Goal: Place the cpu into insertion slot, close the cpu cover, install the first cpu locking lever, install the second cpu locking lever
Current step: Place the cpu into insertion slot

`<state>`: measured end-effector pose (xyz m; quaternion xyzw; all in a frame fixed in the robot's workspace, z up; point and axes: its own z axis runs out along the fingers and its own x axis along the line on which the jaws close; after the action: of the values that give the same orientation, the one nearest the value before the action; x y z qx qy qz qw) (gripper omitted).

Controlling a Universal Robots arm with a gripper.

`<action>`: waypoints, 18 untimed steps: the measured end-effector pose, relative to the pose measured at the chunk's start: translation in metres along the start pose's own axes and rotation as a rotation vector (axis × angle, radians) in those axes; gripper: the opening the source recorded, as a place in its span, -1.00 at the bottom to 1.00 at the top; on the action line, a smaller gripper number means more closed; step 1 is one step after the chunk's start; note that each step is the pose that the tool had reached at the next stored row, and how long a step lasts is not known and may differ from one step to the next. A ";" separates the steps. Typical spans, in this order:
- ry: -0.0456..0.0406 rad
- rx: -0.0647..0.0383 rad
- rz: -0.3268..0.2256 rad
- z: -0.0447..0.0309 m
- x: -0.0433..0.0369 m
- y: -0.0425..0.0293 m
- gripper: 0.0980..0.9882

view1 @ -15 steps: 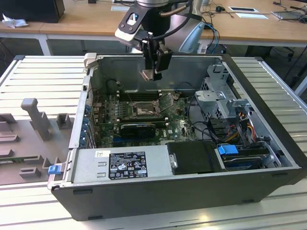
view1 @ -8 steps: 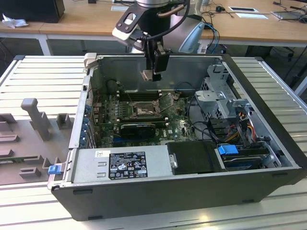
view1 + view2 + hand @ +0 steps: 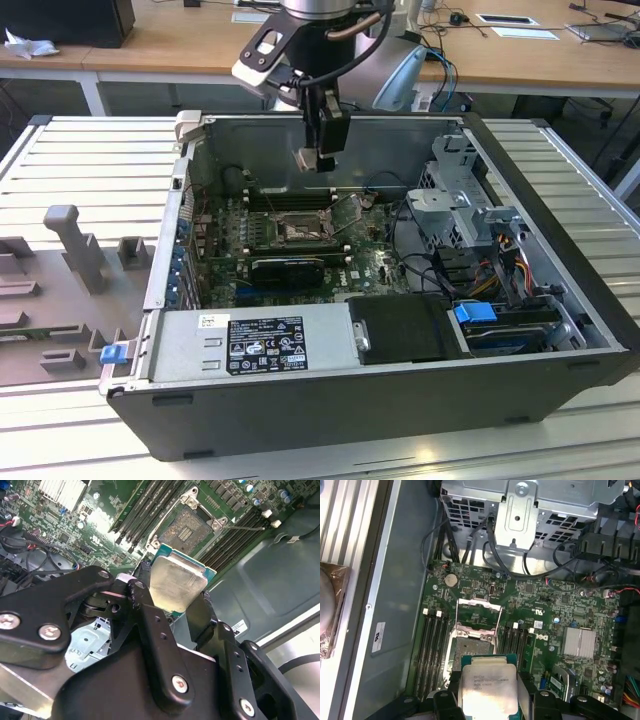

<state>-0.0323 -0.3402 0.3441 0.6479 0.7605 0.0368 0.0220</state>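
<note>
My gripper (image 3: 318, 158) hangs inside the open computer case, above the motherboard, shut on the cpu (image 3: 307, 160). The cpu (image 3: 487, 687) is a pale silver square on a green base, clamped by its edges between the two black fingers (image 3: 150, 615). The insertion slot (image 3: 470, 647) lies uncovered below and slightly ahead of the chip; it is a dark square socket (image 3: 187, 527) with a silvery rim (image 3: 300, 230). The cpu cover (image 3: 478, 602) stands swung up at the socket's far side. A thin wire lever (image 3: 245, 528) sticks out beside the socket.
Long memory slots (image 3: 432, 650) flank the socket on both sides. A black graphics card (image 3: 288, 268), a power supply (image 3: 265, 345) and a metal drive cage (image 3: 460, 200) with cables fill the case. Grey fixtures (image 3: 75, 250) stand on the ribbed table at the exterior view's left.
</note>
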 end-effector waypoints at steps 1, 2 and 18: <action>-0.0002 0.000 0.001 0.0004 0.0000 0.0000 -0.03; -0.0002 0.000 0.002 0.0007 0.0000 -0.0001 -0.03; -0.0018 0.000 0.022 0.0059 -0.0001 -0.0005 -0.03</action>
<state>-0.0323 -0.3402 0.3382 0.6562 0.7533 0.0365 0.0224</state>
